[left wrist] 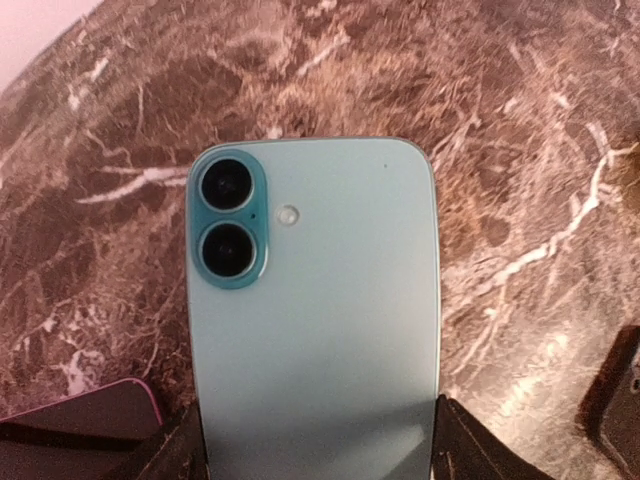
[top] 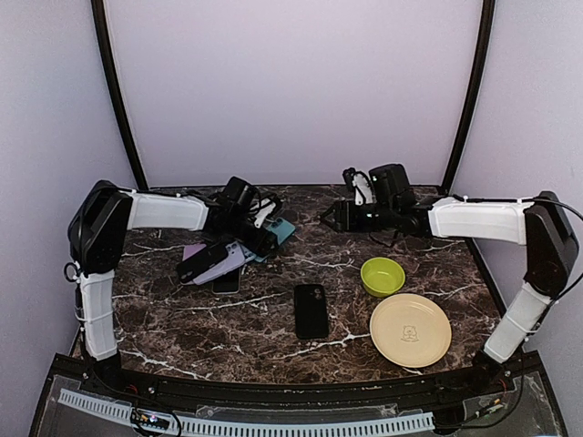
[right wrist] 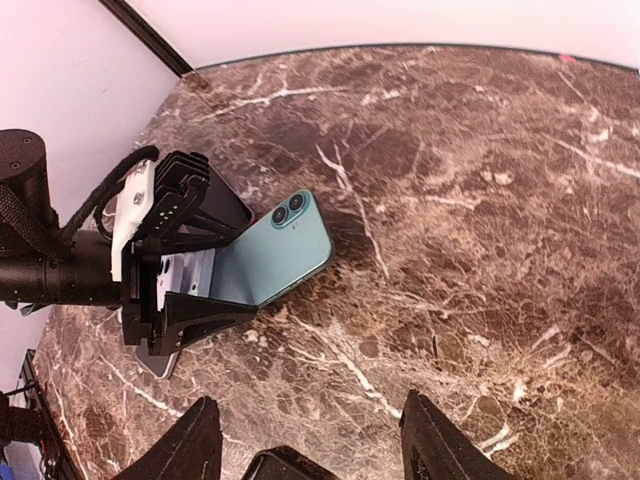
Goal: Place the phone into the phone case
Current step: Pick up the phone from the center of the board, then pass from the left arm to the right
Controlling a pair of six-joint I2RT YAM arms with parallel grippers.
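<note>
Between the fingers of the left gripper (right wrist: 225, 262), the teal phone (left wrist: 320, 300) is clamped by its long edges, camera end directed away from the wrist, long axis in line with the fingers. The pile of phones and cases (top: 214, 259) lies just beside it, nearest the left arm; which item is the intended case cannot be told with certainty. The right gripper (right wrist: 310, 420) is open and empty, well apart. A marble table (top: 273, 300) lies beneath, enclosed by pale walls (top: 291, 91).
</note>
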